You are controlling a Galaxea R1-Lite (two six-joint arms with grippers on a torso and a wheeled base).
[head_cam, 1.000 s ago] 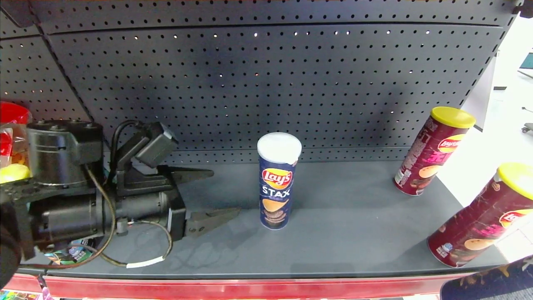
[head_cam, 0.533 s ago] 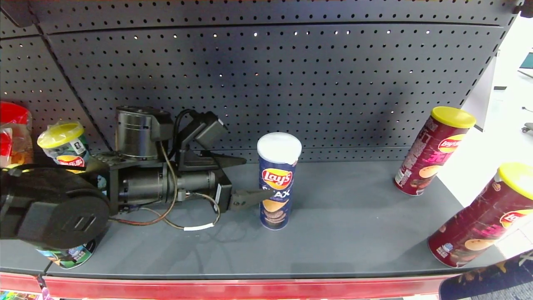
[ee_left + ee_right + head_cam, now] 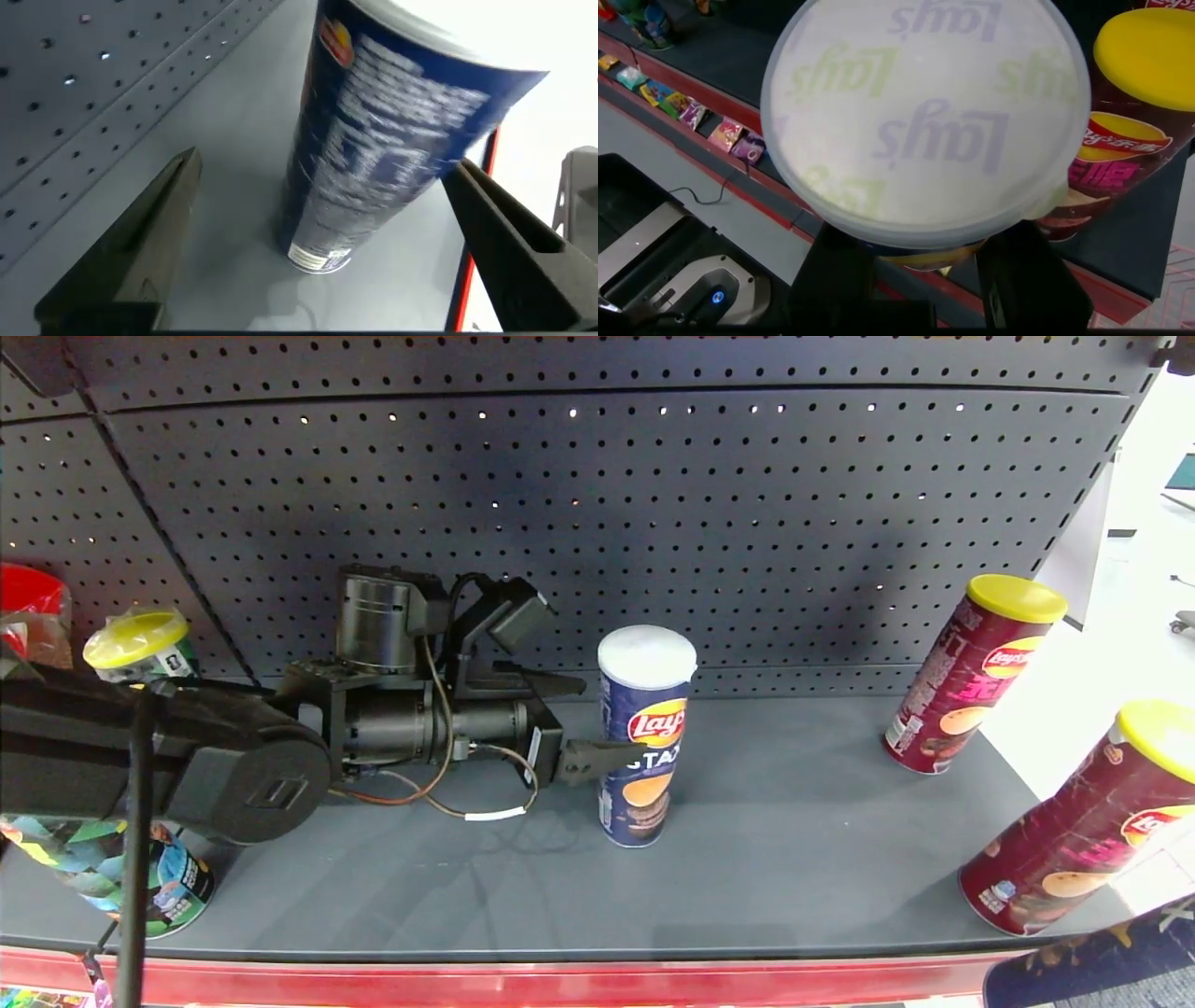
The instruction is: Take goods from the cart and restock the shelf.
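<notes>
In the middle of the grey shelf: a blue chip can, standing up, white lid on (so no peek inside). Left gripper spread wide around it, one finger behind, one at the front, right by the can. Right gripper clamped on another can with a pale lid, near the shelf's right end. Also there: a red can at the back, a second red can by the front edge, yellow lids on both.

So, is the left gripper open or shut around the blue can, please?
Open: the left gripper straddles the blue can, shelf showing beside one finger.
</notes>
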